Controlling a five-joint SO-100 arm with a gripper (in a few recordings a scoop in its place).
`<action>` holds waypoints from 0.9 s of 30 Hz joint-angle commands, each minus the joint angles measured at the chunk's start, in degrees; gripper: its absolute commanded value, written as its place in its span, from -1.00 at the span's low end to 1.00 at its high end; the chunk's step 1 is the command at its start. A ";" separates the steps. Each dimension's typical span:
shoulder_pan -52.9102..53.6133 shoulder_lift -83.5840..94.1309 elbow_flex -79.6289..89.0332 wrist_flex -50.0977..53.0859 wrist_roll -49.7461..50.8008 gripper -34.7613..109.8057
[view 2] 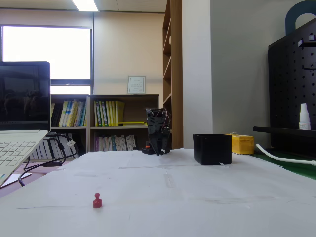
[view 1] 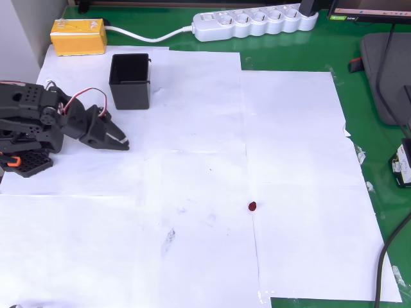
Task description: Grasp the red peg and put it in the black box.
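Paper sheets (view 1: 192,128) cover the table, and the black box (view 1: 130,81) stands upright on them, its inside dark and seemingly empty in the overhead view. Just beside it, the gripper (view 1: 121,142) rests with fingers together. Well apart, the red peg (view 1: 252,206) stands upright on the paper.

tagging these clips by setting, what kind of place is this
Most likely an office or lab workspace. A bookshelf of books and binders stands under a window, a laptop sits at the table's edge, and a power strip lies on the green, paper-covered table.
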 commanded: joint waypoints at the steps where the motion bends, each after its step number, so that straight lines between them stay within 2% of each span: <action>1: 0.62 16.35 -3.87 -21.01 -1.41 -0.52; 10: 1.67 34.89 -3.96 -46.14 -0.88 -0.46; 13: 1.67 44.56 -4.22 -59.94 0.70 -0.45; 21: 3.69 57.48 -2.11 -73.83 4.57 -0.47; 27: 6.42 74.62 4.22 -89.56 5.63 -0.50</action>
